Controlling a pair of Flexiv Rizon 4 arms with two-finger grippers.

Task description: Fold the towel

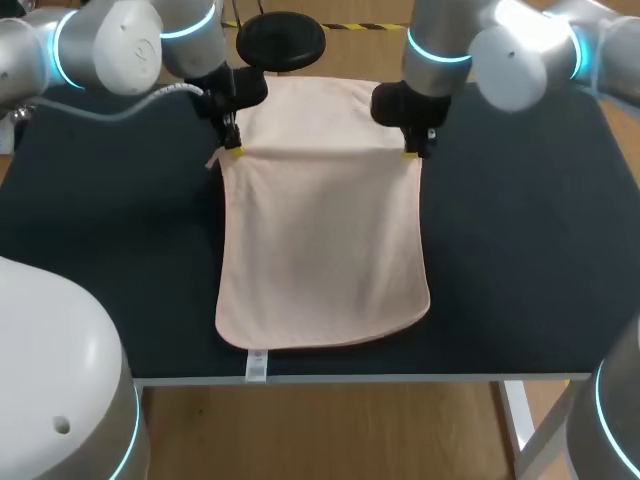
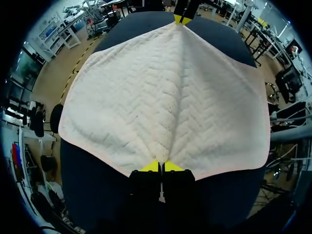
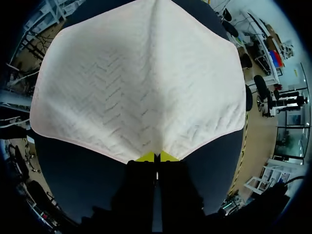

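While left gripper (image 1: 236,148), right gripper (image 1: 411,152) pinch towel (image 1: 320,240) sides

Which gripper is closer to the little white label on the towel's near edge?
Left. The left gripper pinches the towel at its left edge, on the same side as the label. The right gripper pinches the opposite edge, farther across.
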